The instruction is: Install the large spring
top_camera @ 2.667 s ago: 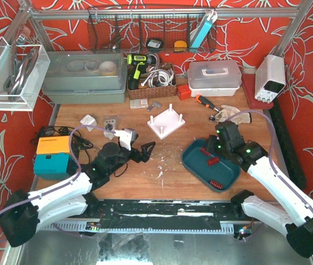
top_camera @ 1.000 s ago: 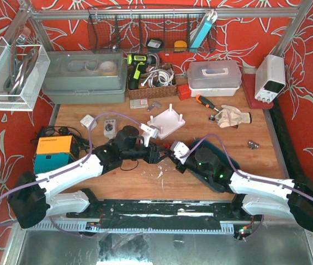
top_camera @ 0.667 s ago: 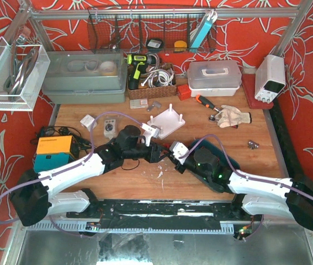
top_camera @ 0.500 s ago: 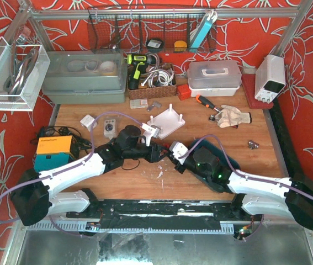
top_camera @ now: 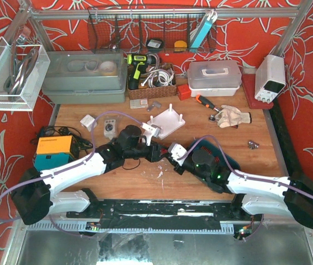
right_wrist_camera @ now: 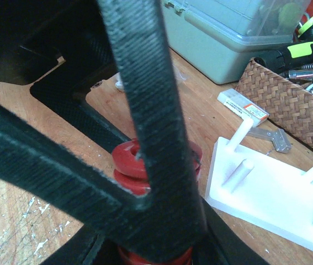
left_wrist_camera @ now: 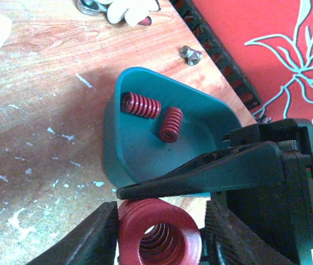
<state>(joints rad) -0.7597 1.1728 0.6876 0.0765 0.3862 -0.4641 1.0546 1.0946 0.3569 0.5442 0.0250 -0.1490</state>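
The large spring (left_wrist_camera: 156, 234), red and thick-coiled, hangs above the table between my two grippers. My left gripper (left_wrist_camera: 160, 214) is shut on it, a ribbed finger pressed to each side. My right gripper (top_camera: 170, 156) is shut on it too, and one of its fingers (left_wrist_camera: 200, 174) lies across the spring's top. In the right wrist view the spring (right_wrist_camera: 128, 165) shows behind the left gripper's crossed black fingers (right_wrist_camera: 145, 99). The white peg plate (top_camera: 166, 122) lies just beyond the two grippers, its pegs bare.
A teal tray (left_wrist_camera: 139, 149) holds two smaller red springs (left_wrist_camera: 139, 105). At the back stand a wicker basket (right_wrist_camera: 294, 99), grey boxes (top_camera: 84, 77) and a white case (top_camera: 214, 77). A glove (top_camera: 234, 117) and screwdriver (top_camera: 206, 102) lie right, an orange box (top_camera: 54, 146) left.
The left gripper's jaws have closed onto the large spring that the right gripper holds. Both arms have barely shifted over the last second.
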